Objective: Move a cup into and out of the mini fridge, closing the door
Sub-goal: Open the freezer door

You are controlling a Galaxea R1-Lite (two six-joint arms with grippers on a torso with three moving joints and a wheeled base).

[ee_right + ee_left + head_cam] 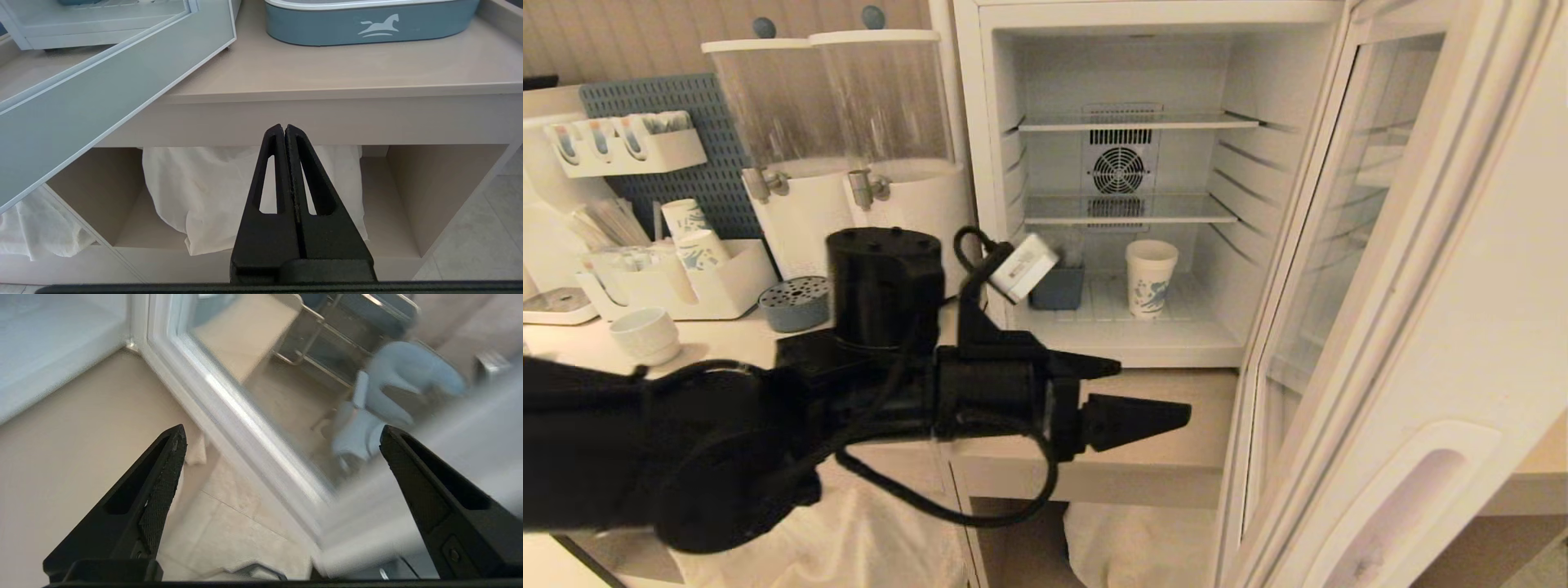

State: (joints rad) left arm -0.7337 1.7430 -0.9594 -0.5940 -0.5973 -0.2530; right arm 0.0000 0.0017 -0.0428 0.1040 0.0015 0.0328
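Cup (1151,278) stands inside the mini fridge (1127,343) — well beyond left gripper (1147,396), fingers spread, empty.

two drink dispensers (837,147), pegboard (645,147), ceramic mug (645,335)

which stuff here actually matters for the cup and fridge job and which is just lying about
Part of the job:
- cup, standing on the fridge floor
- mini fridge
- door, swung open
- left gripper, open, in front of the fridge

Just lying about:
- blue box inside the fridge
- two drink dispensers
- white mug
- paper cups in a holder
- blue tray
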